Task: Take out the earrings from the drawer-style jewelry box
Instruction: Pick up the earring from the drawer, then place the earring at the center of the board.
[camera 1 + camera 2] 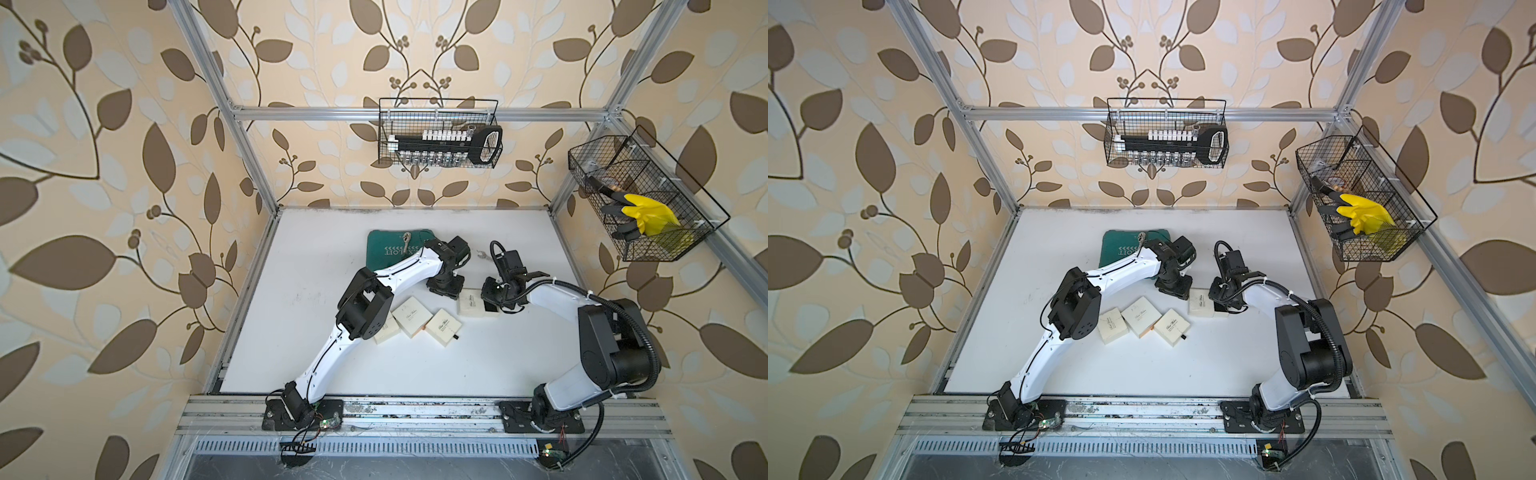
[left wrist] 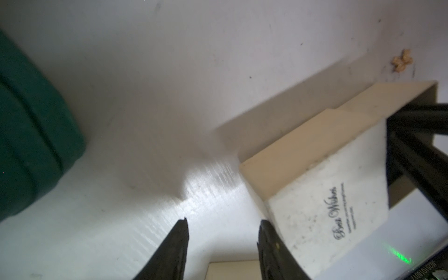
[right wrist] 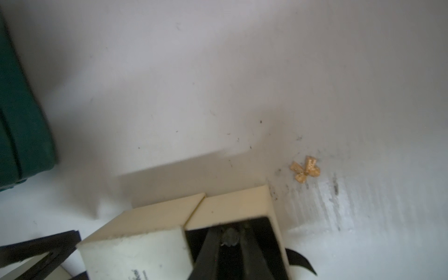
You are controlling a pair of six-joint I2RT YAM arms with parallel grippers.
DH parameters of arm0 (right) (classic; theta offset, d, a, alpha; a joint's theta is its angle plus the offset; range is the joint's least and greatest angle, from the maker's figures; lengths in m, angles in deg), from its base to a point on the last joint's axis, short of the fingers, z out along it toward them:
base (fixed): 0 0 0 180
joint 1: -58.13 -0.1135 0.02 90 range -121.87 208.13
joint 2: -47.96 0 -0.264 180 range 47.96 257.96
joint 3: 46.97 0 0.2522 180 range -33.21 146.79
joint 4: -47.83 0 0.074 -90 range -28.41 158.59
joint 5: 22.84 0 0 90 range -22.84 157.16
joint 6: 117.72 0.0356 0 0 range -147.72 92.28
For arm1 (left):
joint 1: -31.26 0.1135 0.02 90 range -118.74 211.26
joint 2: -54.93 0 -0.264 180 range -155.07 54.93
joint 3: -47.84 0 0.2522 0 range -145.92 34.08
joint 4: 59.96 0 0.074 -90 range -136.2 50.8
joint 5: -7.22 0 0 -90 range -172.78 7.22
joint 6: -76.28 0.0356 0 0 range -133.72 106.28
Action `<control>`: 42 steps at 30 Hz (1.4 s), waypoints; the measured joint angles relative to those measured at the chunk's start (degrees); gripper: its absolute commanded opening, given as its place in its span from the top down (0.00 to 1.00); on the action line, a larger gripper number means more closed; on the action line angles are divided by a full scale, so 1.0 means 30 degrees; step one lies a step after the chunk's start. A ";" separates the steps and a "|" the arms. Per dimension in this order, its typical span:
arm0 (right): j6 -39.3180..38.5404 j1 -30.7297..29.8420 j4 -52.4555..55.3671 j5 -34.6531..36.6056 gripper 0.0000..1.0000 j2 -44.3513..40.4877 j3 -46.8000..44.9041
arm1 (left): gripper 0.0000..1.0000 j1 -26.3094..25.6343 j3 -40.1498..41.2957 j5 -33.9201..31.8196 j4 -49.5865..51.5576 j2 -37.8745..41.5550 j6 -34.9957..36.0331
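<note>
The drawer-style jewelry box (image 1: 469,301) (image 2: 327,194) is a cream box with script lettering, lying on the white table. Its black-lined drawer (image 3: 232,203) is pulled out toward the right arm. My right gripper (image 3: 229,236) reaches down into the drawer, its fingertips closed on a tiny greyish bead-like earring (image 3: 229,238). In the top views this gripper (image 1: 496,297) covers the drawer. My left gripper (image 2: 224,220) (image 1: 446,289) is open beside the box's opposite end, one finger (image 2: 266,232) against its side and nothing held.
Three more shut cream boxes (image 1: 411,320) lie in a row near the left arm. A green case (image 1: 395,245) with a silver ratchet wrench (image 1: 406,239) sits behind. A small gold glittery piece (image 3: 305,169) lies on the table beyond the drawer. Wire baskets (image 1: 440,137) hang on the walls.
</note>
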 measured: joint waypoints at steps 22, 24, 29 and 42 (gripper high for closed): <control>-0.0699 0.1668 0.2353 0.1698 0.93 -0.3898 -0.0153 | 0.50 0.0000 0.0000 0.0313 -0.0051 0.0000 0.0007; -0.0772 0.2229 0.2331 0.1821 0.93 -0.3628 -0.0153 | 0.48 0.0000 0.0051 0.0736 -0.0175 0.0007 0.0007; -0.0962 0.3118 0.2011 0.1763 0.93 -0.1894 -0.0153 | 0.47 -0.0007 0.0328 0.1654 -0.0481 0.0102 0.0000; -0.1020 0.3337 0.0772 0.0379 0.74 0.0328 -0.0029 | 0.45 -0.0007 0.0539 0.2069 -0.0896 0.0299 0.0007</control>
